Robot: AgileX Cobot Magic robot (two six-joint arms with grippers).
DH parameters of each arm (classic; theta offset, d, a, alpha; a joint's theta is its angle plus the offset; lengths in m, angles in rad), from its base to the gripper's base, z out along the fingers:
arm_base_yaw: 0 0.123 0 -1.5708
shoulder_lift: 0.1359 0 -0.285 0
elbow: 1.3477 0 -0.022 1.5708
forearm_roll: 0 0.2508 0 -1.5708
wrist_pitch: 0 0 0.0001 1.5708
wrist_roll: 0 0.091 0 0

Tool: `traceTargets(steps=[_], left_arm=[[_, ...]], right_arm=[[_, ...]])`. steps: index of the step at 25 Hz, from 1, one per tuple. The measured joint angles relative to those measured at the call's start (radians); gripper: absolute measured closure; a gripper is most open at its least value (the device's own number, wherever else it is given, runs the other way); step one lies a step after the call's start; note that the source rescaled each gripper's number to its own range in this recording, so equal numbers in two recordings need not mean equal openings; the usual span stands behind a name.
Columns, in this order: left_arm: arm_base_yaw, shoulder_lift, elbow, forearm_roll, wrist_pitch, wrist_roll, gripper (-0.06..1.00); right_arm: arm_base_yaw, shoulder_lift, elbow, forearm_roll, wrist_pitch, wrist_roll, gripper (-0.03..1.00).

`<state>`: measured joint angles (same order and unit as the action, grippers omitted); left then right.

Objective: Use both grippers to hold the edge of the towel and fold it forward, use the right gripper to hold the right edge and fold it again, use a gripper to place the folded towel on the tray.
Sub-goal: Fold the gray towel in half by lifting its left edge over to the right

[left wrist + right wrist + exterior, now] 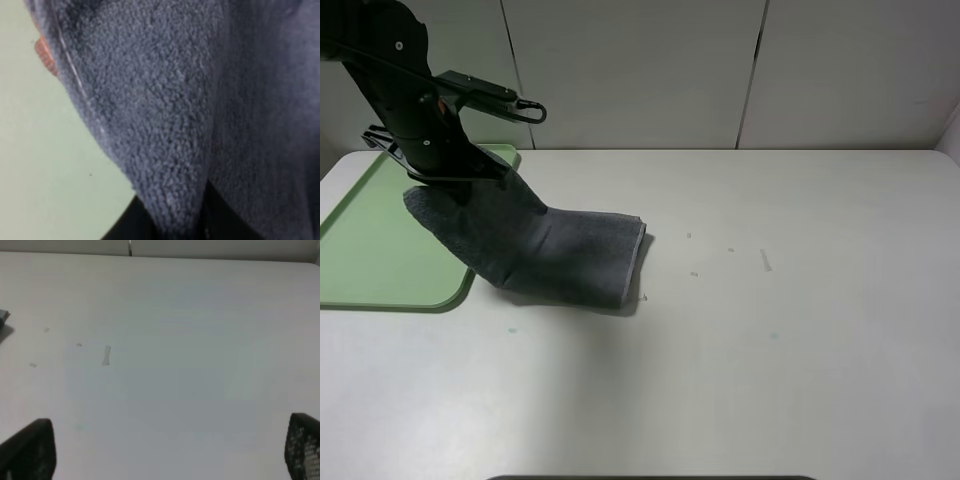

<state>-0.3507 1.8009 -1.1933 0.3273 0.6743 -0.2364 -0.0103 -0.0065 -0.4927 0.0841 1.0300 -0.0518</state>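
The folded dark grey towel [570, 255] hangs from my left gripper [460, 185], which is shut on its left end. That end is raised over the right rim of the green tray [370, 250], while the towel's right part still rests on the table. In the left wrist view the towel [165, 100] fills most of the picture, with the tray's green floor [40, 150] beneath it and a small orange-brown patch at its edge. My right gripper [165, 455] is open and empty over bare table, and it is out of the exterior high view.
The white table [770, 330] stretches to the right of the towel, with a few small marks [765, 260] on it. A white panelled wall [720, 70] stands behind the table. The tray lies at the table's far left.
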Motion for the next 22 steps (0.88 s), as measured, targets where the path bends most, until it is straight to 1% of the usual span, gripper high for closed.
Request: traceTargets(steps=[9,18,22], left_arm=[[-0.108,0.0,-0.045,-0.023,0.001,0.0,0.87],[-0.234,0.0,-0.048,-0.044,-0.001,0.0,0.87],[-0.277,0.0,-0.048,-0.076,-0.001,0.0,0.87]], right_arm=[[0.0,0.0,0.0,0.0,0.0,0.0,-0.03],[0.0,0.0,0.0,0.0,0.0,0.0,-0.03],[0.0,0.0,0.0,0.0,0.0,0.0,-0.03]])
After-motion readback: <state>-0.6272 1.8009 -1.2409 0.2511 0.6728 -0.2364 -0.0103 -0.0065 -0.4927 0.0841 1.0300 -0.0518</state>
